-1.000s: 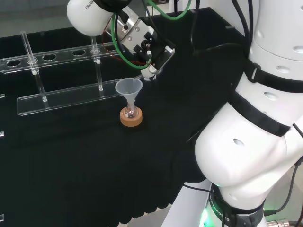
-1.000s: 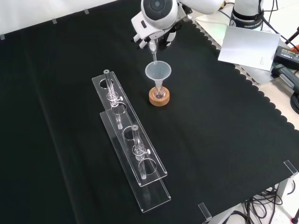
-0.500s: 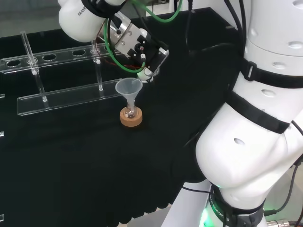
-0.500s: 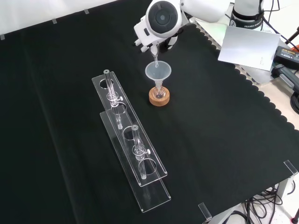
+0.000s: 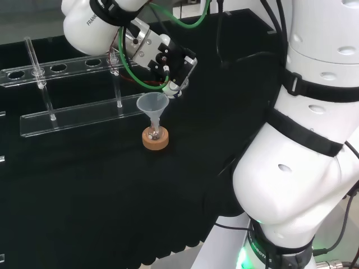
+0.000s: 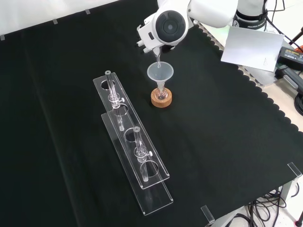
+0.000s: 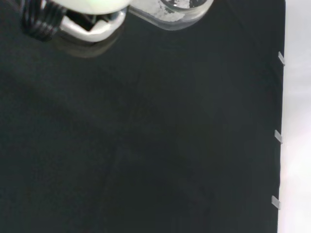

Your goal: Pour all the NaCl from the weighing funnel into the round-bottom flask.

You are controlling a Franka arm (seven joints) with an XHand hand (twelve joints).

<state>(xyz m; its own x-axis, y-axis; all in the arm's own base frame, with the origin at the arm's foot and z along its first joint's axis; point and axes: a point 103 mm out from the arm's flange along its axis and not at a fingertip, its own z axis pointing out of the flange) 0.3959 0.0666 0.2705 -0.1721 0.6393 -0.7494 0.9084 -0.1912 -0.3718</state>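
Right now the robot hand (image 5: 168,60) is holding the weighing funnel (image 6: 157,57), with its fingers closed round the body of it as far as the head view is showing. The glass is tilting steeply, spout downward, so the narrow end is pointing out below the robot hand. In the wrist view a clear vessel with pale grains in it is sitting close against the palm; I am taking that to be the same piece with salt in it, though I cannot tell how much is remaining.

Just under the spout, a clear plastic funnel (image 5: 152,104) is standing with its wide mouth open upward, and the spout tip is hanging at or just inside its rim. Below that, the stem is running down into the neck of the round-bottom flask (image 5: 155,133), which is resting on a cork ring (image 5: 155,142) on the desk (image 6: 227,142). Farther from the robot hand, a long clear rack (image 6: 137,161) carrying a few glass tubes is lying well apart from the pour.

By my reading, the pouring step itself is under way. Whether grains are actually falling is too fine to see. The next move is calling for a steeper tilt, while holding the spout centred over the funnel mouth, so the last of the NaCl is running out without scattering on the cloth or knocking the funnel off the flask.
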